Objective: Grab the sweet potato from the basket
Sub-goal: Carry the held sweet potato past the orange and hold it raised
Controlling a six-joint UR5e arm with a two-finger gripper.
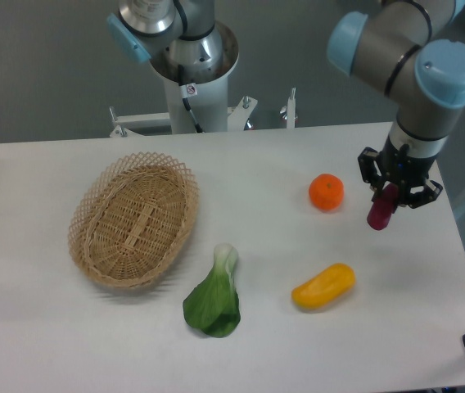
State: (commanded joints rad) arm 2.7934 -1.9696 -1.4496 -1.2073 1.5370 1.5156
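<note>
The sweet potato (381, 209) is a small dark reddish-purple tuber. It hangs upright between the fingers of my gripper (390, 195) at the right side of the table, well above the surface. My gripper is shut on its upper end. The oval wicker basket (93, 214) lies at the left of the table, far from my gripper, with nothing showing inside it.
A round orange fruit (327, 191) sits just left of my gripper. A yellow-orange curved pepper (323, 286) lies in front of it. A green leafy bok choy (215, 295) lies beside the basket's front right. The table's right edge is close to my gripper.
</note>
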